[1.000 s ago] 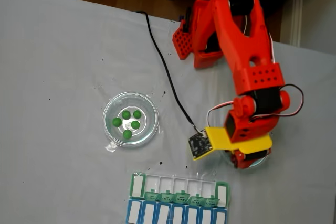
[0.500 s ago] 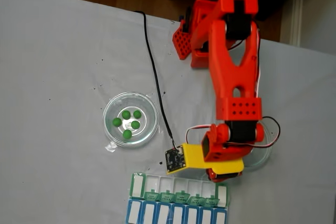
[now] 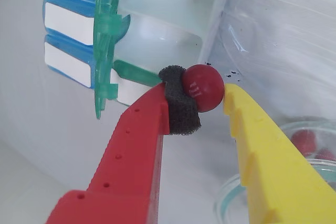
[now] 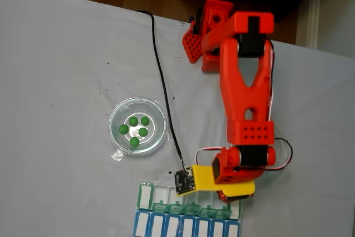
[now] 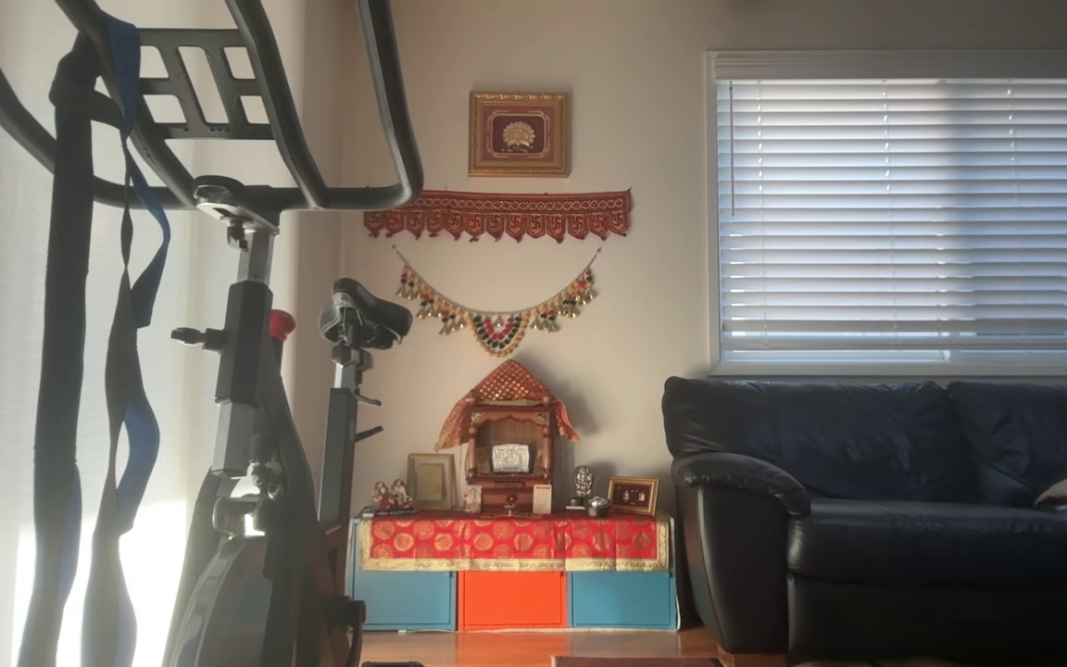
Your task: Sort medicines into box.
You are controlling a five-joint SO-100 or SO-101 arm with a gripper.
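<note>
Wrist view showed my end effector (image 3: 210,95) clamped on one dark red ball (image 3: 203,87), poised just beside the green-lidded box (image 3: 173,19), its visible compartments empty. Five green balls (image 4: 135,129) sat in their dish (image 4: 138,105), away from the box, unsorted.

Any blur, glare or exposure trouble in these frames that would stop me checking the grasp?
Wrist view: red ball in the gripper is sharp; the pill box is washed out, slightly soft. Fixed view: even light, mildly soft; green balls readable. Other view: sofa dim beside bright blinds.
</note>
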